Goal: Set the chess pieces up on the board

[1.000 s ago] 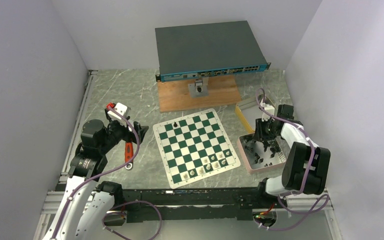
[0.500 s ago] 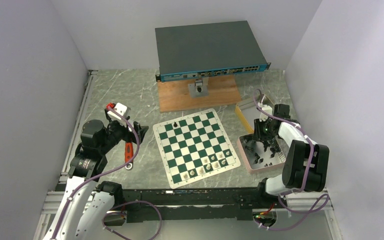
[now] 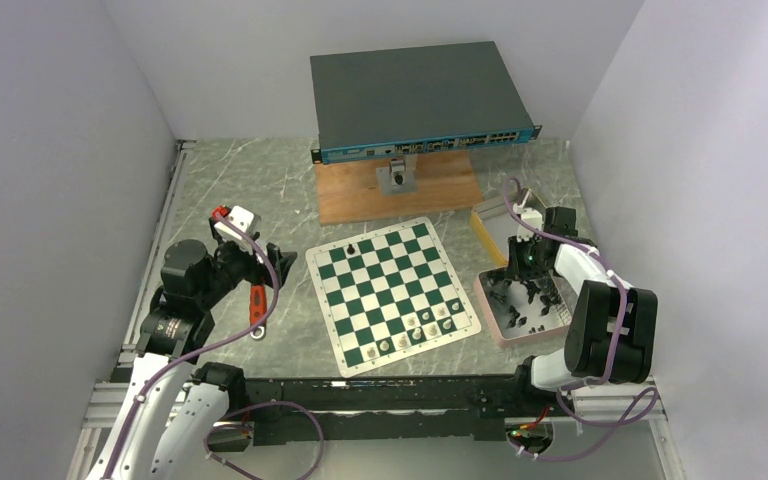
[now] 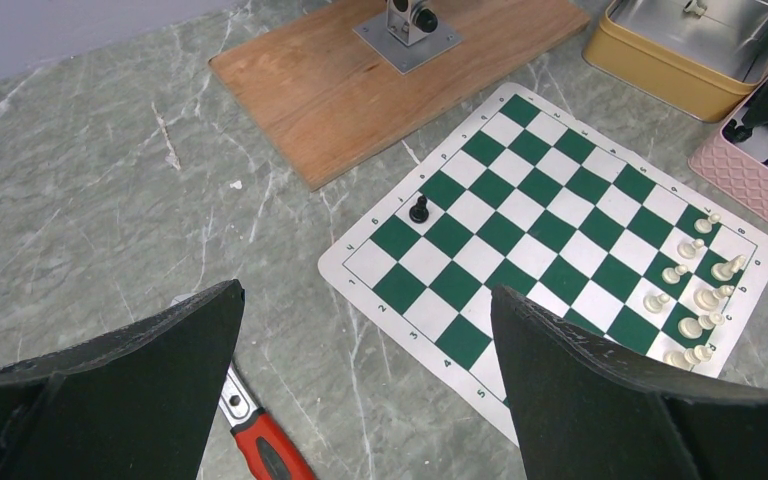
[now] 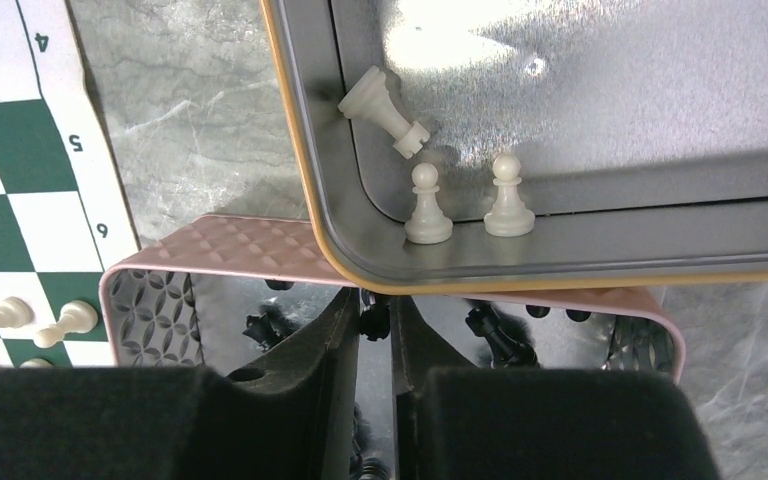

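Observation:
The green and white board lies in the middle of the table. One black pawn stands on its far left corner area; it also shows in the left wrist view. Several white pieces stand along its near right edge. My right gripper is over the pink tray and is shut on a small black chess piece. More black pieces lie in the tray. My left gripper is open and empty, above the table left of the board.
A yellow tin with three white pieces sits behind the pink tray. A red-handled tool lies left of the board. A wooden plank with a metal stand and a dark network switch are at the back.
The right gripper has shifted slightly left and towards the far side over the pink tray. The left arm has not moved.

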Action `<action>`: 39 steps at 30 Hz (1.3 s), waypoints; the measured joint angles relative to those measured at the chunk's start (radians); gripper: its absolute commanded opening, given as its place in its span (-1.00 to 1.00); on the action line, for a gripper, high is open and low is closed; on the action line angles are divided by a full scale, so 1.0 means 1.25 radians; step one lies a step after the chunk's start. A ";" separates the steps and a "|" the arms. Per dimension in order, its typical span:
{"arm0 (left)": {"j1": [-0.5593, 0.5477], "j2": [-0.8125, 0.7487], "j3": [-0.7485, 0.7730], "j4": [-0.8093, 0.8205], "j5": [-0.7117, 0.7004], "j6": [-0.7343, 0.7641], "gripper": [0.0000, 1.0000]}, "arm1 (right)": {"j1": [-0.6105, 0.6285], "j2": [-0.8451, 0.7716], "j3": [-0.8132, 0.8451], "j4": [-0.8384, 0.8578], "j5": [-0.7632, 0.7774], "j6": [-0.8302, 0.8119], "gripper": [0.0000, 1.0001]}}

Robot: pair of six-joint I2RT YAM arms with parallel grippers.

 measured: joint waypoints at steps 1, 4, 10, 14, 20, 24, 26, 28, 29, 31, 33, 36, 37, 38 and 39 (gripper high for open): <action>0.000 0.000 0.000 0.000 0.000 0.000 0.98 | 0.001 0.000 0.000 0.000 0.001 0.000 -0.82; 0.000 -0.001 0.000 0.000 0.000 0.000 0.98 | 0.002 -0.003 0.000 -0.001 0.002 -0.003 -0.90; 0.000 -0.010 0.000 0.000 0.000 0.000 0.98 | 0.003 -0.044 0.001 -0.020 0.012 -0.027 -0.98; 0.000 -0.011 0.000 0.000 0.000 0.000 0.98 | 0.003 -0.081 0.014 -0.062 0.011 -0.070 -1.00; 0.000 -0.016 0.000 0.000 0.000 0.000 0.98 | 0.003 -0.134 0.053 -0.164 -0.014 -0.165 -1.00; 0.000 -0.018 0.000 0.000 0.000 0.000 0.98 | 0.011 -0.182 0.098 -0.226 -0.059 -0.213 -0.99; 0.000 -0.020 0.000 0.000 0.000 0.000 0.98 | 0.028 -0.194 0.121 -0.237 -0.080 -0.228 -0.99; 0.000 -0.020 0.000 0.000 0.000 0.000 0.98 | 0.059 -0.198 0.133 -0.238 -0.096 -0.239 -0.98; 0.000 -0.020 0.000 0.000 0.000 0.000 0.98 | 0.081 -0.199 0.136 -0.237 -0.101 -0.244 -0.98; 0.000 -0.020 0.000 0.000 0.000 0.000 0.98 | 0.128 -0.197 0.139 -0.235 -0.114 -0.252 -0.98; 0.000 -0.020 0.000 0.000 0.000 0.000 0.98 | 0.173 -0.187 0.148 -0.236 -0.119 -0.255 -0.98; 0.000 -0.019 0.000 0.000 0.000 0.000 0.98 | 0.237 -0.146 0.189 -0.231 -0.123 -0.255 -0.97; 0.000 -0.019 0.000 0.000 0.000 0.000 0.97 | 0.258 -0.130 0.204 -0.226 -0.122 -0.255 -0.97; 0.000 -0.019 0.000 0.000 -0.001 0.000 0.98 | 0.276 -0.115 0.217 -0.219 -0.120 -0.255 -0.97; 0.000 -0.019 0.000 0.000 -0.001 0.000 0.98 | 0.296 -0.100 0.229 -0.211 -0.116 -0.255 -0.96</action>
